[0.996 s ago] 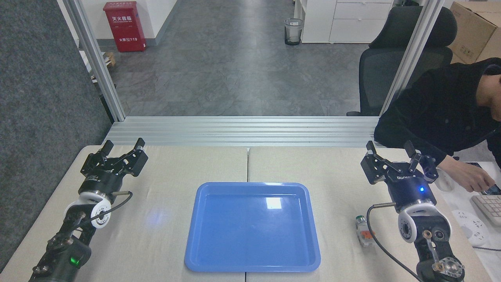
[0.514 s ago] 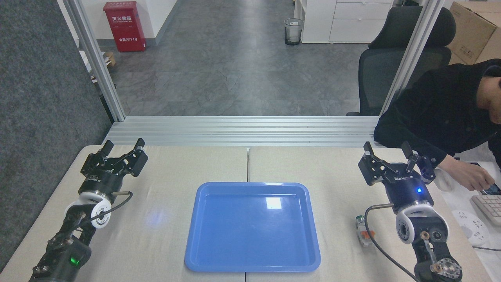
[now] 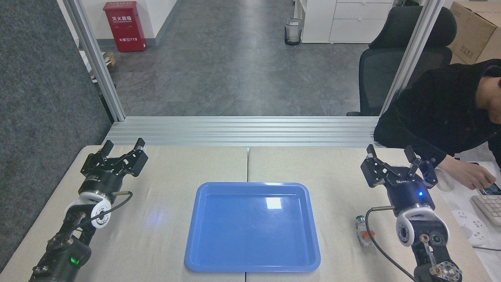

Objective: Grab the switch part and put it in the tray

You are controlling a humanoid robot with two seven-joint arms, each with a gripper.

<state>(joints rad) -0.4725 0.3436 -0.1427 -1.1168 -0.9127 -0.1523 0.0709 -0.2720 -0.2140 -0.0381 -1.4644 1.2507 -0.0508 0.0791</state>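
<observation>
Head view: the table [image 3: 168,164] carries a beige covering, split by a seam running down its centre line. The tray [image 3: 252,266], a shallow glossy blue rectangle with rounded corners and a raised rim, lies flat at the middle of the table, straddling the seam; its interior holds nothing. The switch part [image 3: 363,232] lies on its side on the table surface to the right of the tray, outside the rim and clearly separated from it, with the orange block facing up and the green cap end pointing away from the camera. The black cable of the right arm passes just beside it. The right gripper [image 3: 392,156] sits beyond the switch part, toward the far right edge of the table; its jaws are spread apart with nothing between them, and a blue indicator is lit on the wrist body below. The left gripper [image 3: 122,146] is positioned near the far left corner of the table, well apart from the tray; its jaws are likewise spread and empty. A green indicator is lit on the lower segment of the left arm. At the right edge, a person in a dark sleeve [image 3: 430,125] leans over an adjoining desk, with a hand [image 3: 467,178] near a keyboard [image 3: 488,207] and a white power strip [image 3: 471,225] lying close by.
</observation>
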